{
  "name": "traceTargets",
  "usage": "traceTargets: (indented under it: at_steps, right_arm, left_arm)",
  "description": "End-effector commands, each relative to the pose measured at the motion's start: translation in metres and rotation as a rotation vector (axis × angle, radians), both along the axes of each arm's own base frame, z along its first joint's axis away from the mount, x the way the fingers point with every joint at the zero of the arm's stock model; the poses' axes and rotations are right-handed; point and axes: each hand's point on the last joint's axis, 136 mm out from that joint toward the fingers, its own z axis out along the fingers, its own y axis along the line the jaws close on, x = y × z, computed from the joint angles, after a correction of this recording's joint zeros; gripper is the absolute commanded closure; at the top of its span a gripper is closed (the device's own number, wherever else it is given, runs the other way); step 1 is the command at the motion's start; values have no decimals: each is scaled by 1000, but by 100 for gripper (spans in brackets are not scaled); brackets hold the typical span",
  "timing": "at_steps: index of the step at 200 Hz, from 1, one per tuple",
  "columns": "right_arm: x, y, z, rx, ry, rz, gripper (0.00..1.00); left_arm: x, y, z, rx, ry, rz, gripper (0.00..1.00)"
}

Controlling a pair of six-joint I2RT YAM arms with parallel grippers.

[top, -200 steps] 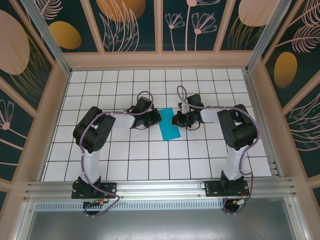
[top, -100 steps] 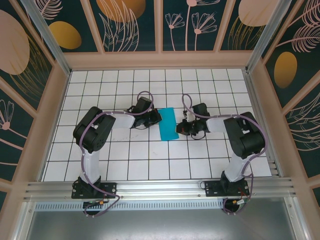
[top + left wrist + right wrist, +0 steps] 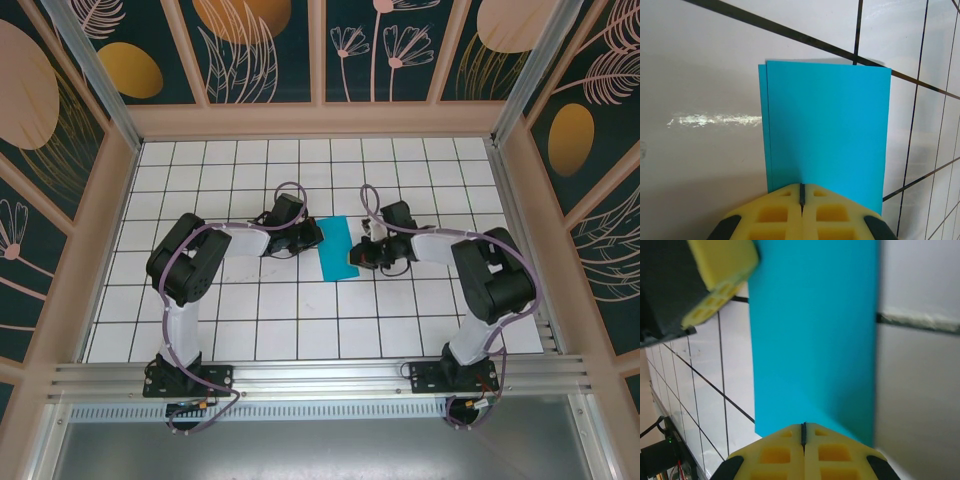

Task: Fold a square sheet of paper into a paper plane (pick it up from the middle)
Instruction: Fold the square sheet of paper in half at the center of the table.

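The square sheet of paper point(image 3: 337, 250) is teal-blue and lies folded in half as an upright rectangle on the white tiled table point(image 3: 250, 320). In the left wrist view the paper point(image 3: 825, 125) shows two layers, slightly offset along one edge. My left gripper point(image 3: 318, 238) is shut, its yellow tips point(image 3: 802, 192) resting on the paper's left edge. My right gripper point(image 3: 355, 256) is shut too, its tips point(image 3: 803, 432) over the paper's point(image 3: 815, 340) right edge. In the right wrist view the left gripper's yellow finger point(image 3: 720, 275) sits at the far side of the paper.
Both arms reach inward from their bases point(image 3: 190, 375) point(image 3: 450, 375) at the near edge. Peach-framed walls point(image 3: 320, 120) enclose the table at the back and sides. Open tiles lie in front of the paper.
My right gripper drew back to the right off the paper, then returned to the paper's right edge a little nearer than before. The left arm and the paper have not moved.
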Motion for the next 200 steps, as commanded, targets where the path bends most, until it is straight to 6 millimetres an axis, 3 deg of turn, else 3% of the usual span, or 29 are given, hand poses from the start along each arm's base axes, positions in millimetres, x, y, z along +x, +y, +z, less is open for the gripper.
traceTargets:
  at_steps: [1, 72, 98, 119, 142, 170, 184, 200]
  right_arm:
    - [-6, 4, -11, -13, 36, 35, 97]
    - [-36, -32, -38, -99, 95, -19, 97]
    - [-45, -38, -36, -90, 89, -45, 97]
    - [-38, -36, -26, -80, 61, -61, 97]
    - [-17, -32, -1, -85, -26, -97, 96]
    - [2, -26, 16, -165, -121, -128, 95]
    - [5, -22, 13, -209, -138, -128, 95]
    - [5, -16, 6, -250, -129, -123, 95]
  left_arm:
    - [-61, 76, -103, 358, 281, 61, 100]
    - [-61, 77, -103, 366, 279, 57, 100]
    - [-57, 75, -100, 364, 270, 52, 100]
    - [-48, 68, -90, 351, 242, 30, 100]
    - [-20, 41, -47, 265, 139, -19, 90]
    - [20, 12, 41, 146, -51, -40, 77]
    - [30, 8, 75, 113, -116, -24, 72]
    - [33, 20, 91, 122, -144, 25, 70]
